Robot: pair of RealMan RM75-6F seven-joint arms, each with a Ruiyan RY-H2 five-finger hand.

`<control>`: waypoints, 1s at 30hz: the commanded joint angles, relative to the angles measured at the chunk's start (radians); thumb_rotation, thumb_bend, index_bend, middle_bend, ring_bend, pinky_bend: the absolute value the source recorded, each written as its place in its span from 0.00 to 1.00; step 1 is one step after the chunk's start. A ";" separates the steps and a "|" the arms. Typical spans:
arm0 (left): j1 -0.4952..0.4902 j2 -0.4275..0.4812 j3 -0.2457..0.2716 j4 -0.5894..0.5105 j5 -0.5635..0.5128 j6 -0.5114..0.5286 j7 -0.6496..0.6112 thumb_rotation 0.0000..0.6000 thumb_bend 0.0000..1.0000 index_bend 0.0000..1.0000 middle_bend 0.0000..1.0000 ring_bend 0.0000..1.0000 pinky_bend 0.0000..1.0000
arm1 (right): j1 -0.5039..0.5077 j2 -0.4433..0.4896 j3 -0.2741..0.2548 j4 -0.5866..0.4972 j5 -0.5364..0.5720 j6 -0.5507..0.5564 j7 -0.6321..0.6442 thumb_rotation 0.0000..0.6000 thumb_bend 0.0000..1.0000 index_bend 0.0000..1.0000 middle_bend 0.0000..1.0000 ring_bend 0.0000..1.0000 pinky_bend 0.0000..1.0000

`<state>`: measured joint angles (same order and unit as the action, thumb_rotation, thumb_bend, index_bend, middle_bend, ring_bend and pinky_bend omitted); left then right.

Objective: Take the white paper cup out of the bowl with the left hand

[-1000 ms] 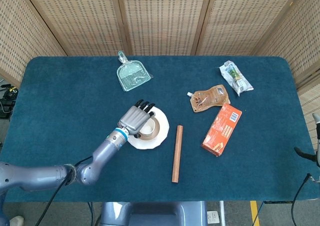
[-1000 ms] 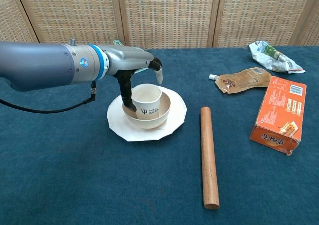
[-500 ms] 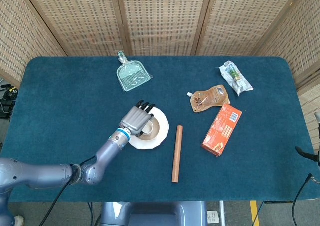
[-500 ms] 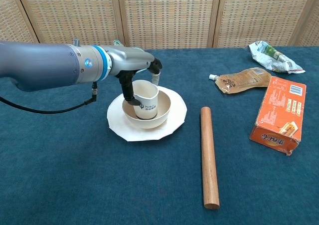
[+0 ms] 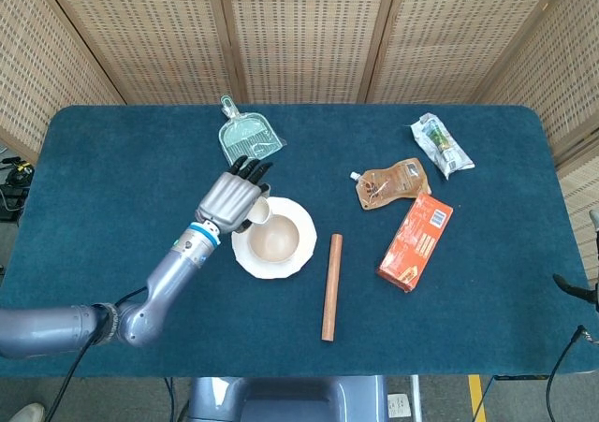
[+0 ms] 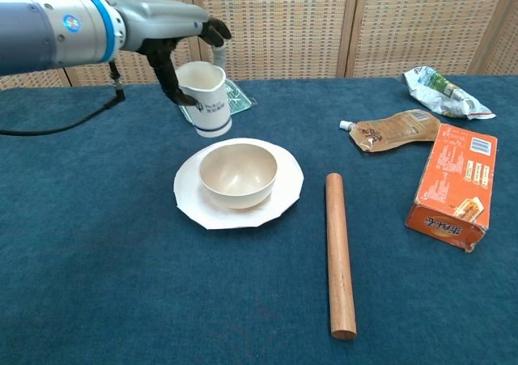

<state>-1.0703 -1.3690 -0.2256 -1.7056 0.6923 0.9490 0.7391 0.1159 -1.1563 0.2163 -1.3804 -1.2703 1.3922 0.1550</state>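
My left hand (image 6: 174, 37) (image 5: 229, 200) holds the white paper cup (image 6: 205, 98) by its rim, tilted, in the air above and to the left of the bowl. In the head view only a bit of the cup (image 5: 259, 213) shows beside the hand. The beige bowl (image 6: 238, 173) (image 5: 275, 240) sits with nothing in it on a white plate (image 6: 194, 205) (image 5: 245, 254) in the middle of the blue table. My right hand is partly visible at the right edge of the head view.
A wooden rolling pin (image 6: 339, 252) (image 5: 331, 285) lies right of the plate. Further right are an orange box (image 6: 456, 185), a brown pouch (image 6: 395, 129) and a crumpled packet (image 6: 444, 93). A clear green dustpan (image 5: 247, 139) lies behind the hand.
The left hand closed on the cup inside the bowl, then lifted it up and to the left, clear of the bowl. The bowl stayed on the plate.
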 commanded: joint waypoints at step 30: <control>0.173 -0.030 0.178 0.179 0.097 -0.006 -0.141 1.00 0.04 0.19 0.00 0.00 0.00 | -0.004 0.006 -0.008 -0.036 -0.016 0.017 -0.030 1.00 0.09 0.00 0.00 0.00 0.00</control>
<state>-0.9008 -1.4013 -0.0487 -1.5242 0.7866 0.9393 0.5988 0.1127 -1.1515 0.2094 -1.4134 -1.2837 1.4072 0.1265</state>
